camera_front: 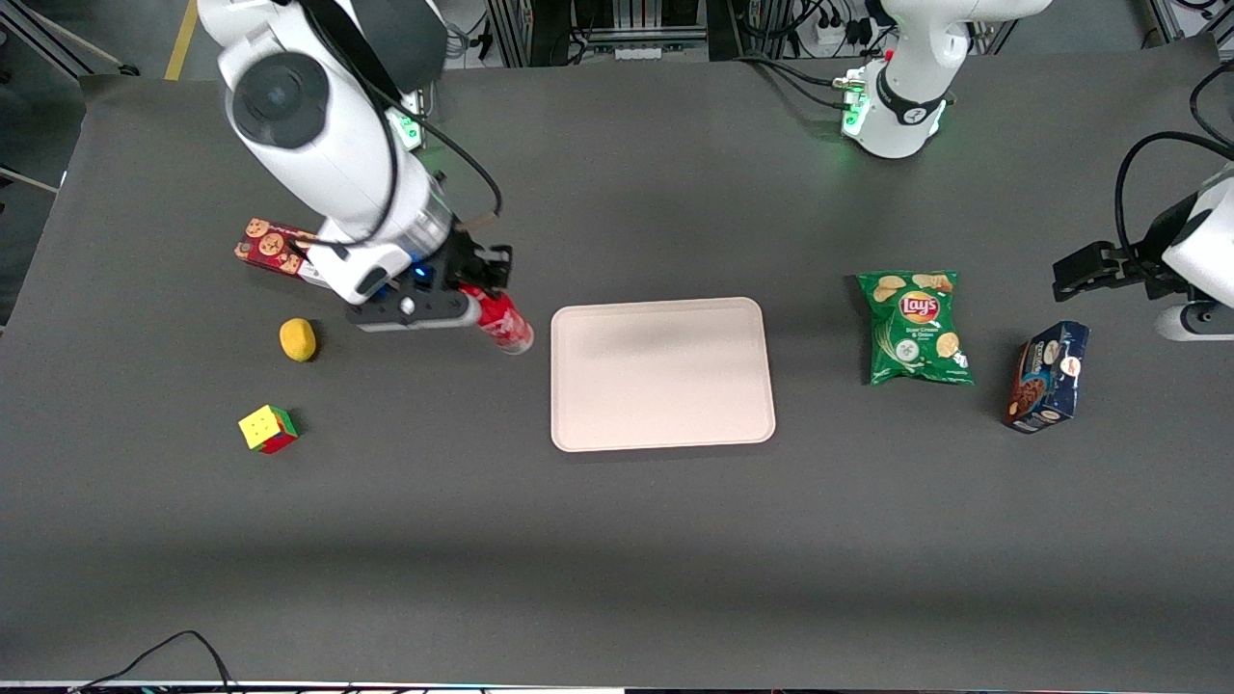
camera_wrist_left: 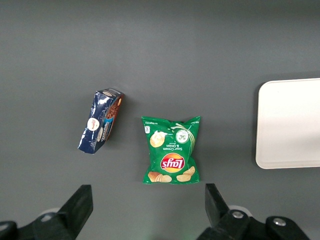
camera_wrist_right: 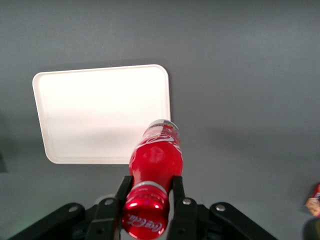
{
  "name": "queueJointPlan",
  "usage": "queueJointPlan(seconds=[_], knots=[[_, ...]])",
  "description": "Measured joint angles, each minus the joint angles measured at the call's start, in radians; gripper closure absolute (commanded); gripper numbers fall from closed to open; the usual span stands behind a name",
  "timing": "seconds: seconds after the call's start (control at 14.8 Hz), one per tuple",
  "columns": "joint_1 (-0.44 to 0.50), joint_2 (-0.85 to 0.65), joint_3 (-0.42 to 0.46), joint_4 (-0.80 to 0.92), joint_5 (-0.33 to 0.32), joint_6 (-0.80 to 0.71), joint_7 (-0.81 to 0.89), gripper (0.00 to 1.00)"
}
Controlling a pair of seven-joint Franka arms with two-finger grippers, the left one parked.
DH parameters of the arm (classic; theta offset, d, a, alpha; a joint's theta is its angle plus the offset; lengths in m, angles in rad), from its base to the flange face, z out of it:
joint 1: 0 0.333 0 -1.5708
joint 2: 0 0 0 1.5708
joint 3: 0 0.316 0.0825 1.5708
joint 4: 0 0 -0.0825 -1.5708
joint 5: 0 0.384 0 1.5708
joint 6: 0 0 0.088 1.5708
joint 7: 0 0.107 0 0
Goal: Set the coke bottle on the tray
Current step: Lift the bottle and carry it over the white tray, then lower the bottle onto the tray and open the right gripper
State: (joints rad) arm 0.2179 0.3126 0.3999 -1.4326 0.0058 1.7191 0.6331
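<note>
Tray (camera_front: pixel 662 374) sat flat mid-table, biggest item, surface bare. Chips bag (camera_front: pixel 915 327) and dark blue cookie box (camera_front: pixel 1047 376) lay toward parked arm's end, well apart from tray. Red cookie box (camera_front: pixel 268 246), yellow fruit-like lump (camera_front: pixel 298 339) and puzzle cube (camera_front: pixel 267 428) sat toward working arm's end.

Gripper (camera_front: pixel 479 301) hung just beside tray's short edge at working arm's end, not yet over it. Clamped on coke bottle (camera_front: pixel 504 322) at the neck, just below the cap, one finger (camera_wrist_right: pixel 109 212) each side. Looked lifted off the table, base lowest and nearest the tray corner; tilt unclear, since front view is nearly overhead.

Judged step: carry to tray, then set down. To do well:
- translate toward tray centre, not the rim; low lip could catch the clear base and tip it
- keep base clear of the rim while crossing
- level bottle upright before lowering; narrow base, top-heavy grip
- descend until base seats flat, then open fingers, retreat straight up

Main risk: release while tilted, bottle topples and rolls off.
</note>
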Motion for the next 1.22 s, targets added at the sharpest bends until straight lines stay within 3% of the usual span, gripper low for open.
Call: queueJointPlan(seconds=[0.47, 0.88, 1.22], knots=[[0.139, 0.267, 0.000, 0.167, -0.119, 0.019, 0.192, 1.00], [0.139, 0.327, 0.000, 0.031, -0.167, 0.236, 0.237, 1.00], [0.137, 0.328, 0.000, -0.023, -0.180, 0.302, 0.240, 1.00]])
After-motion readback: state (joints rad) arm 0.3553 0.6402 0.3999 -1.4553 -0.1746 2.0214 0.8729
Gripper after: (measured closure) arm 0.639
